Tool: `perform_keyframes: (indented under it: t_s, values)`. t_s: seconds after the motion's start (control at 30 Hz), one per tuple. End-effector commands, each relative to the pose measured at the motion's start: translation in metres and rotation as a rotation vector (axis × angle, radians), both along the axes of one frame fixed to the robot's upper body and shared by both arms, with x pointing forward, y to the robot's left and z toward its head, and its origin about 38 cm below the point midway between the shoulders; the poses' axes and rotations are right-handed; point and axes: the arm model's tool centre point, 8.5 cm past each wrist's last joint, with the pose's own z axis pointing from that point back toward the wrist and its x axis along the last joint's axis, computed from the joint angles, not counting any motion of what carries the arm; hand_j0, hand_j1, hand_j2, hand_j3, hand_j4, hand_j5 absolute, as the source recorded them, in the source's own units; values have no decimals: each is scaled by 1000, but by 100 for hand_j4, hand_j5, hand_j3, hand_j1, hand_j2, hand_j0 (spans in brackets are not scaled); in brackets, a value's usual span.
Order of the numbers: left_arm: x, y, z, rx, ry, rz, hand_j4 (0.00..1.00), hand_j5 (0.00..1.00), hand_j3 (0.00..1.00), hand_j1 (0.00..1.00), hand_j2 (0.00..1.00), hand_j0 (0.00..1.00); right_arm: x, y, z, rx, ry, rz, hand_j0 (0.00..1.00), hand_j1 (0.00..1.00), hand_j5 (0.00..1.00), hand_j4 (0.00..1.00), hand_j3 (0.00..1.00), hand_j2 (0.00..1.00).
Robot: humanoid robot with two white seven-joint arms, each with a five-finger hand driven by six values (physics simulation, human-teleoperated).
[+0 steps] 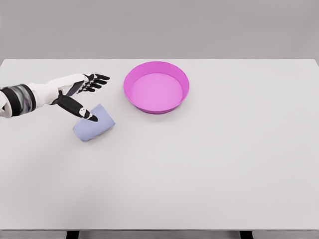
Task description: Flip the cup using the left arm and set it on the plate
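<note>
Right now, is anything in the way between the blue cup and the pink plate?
No, nothing visible is in the way. The pale blue cup lies on its side on the white table, and only bare table shows between it and the round pink plate. The left hand is right beside the cup, fingers spread.

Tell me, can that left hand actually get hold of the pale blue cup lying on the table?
Probably yes. The left hand is open right beside the cup, its thumb already over the cup's upper side. The cup lies tipped on the table with nothing between them; the pink plate sits apart to the right.
</note>
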Motion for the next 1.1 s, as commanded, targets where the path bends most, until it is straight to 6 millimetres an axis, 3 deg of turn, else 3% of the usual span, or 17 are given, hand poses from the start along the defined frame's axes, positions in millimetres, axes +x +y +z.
perform_keyframes:
  t_s: [0.0, 0.13, 0.3, 0.5, 0.9, 1.07]
  values:
    - [5, 0, 14, -24, -36, 7, 100, 100, 100, 100, 100, 100, 0, 0, 0, 0, 0, 0, 100, 100, 100, 100, 100, 100]
    - [3, 0, 10, -24, -28, 7, 100, 100, 100, 100, 100, 100, 0, 0, 0, 0, 0, 0, 100, 100, 100, 100, 100, 100]
    - [-3, -5, -9, -24, 8, -1, 100, 100, 100, 100, 100, 100, 0, 0, 0, 0, -1, 0, 100, 100, 100, 100, 100, 100]
    - [-3, 4, -15, 26, 72, 65, 100, 100, 100, 100, 100, 100, 0, 0, 0, 0, 0, 0, 100, 100, 100, 100, 100, 100]
    - [5, 5, 10, 18, -121, 21, 100, 100, 100, 100, 100, 100, 0, 0, 0, 0, 0, 0, 100, 100, 100, 100, 100, 100]
    - [1, 5, 9, -46, -185, -3, 100, 100, 100, 100, 100, 100, 0, 0, 0, 0, 0, 0, 100, 100, 100, 100, 100, 100]
